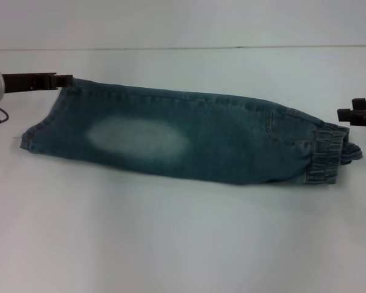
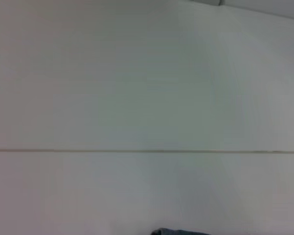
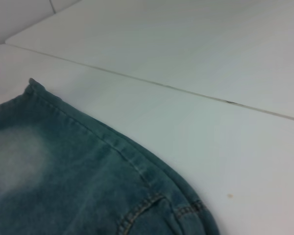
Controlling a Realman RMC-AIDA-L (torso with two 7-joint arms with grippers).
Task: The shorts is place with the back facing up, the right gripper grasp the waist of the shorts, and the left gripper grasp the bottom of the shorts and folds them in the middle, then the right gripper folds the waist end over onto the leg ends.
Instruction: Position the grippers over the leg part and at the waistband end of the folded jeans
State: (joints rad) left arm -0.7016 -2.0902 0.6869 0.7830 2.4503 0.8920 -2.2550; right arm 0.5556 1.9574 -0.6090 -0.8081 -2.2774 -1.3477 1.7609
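A white table and the thin seam across it

The white table [image 1: 183,244] filled most of the head view, its surface plain and matte. A thin dark seam [image 1: 189,47] ran straight across the tabletop, and beyond that seam the white table went on. The same seam [image 3: 186,90] crossed the table in the right wrist view, and again in the left wrist view [image 2: 137,151].

The black two-fingered left gripper [image 1: 66,80] reaches in level from the far left on its silver, green-lit wrist. The black two-fingered right gripper [image 1: 344,114] reaches in level from the right edge, slightly nearer.
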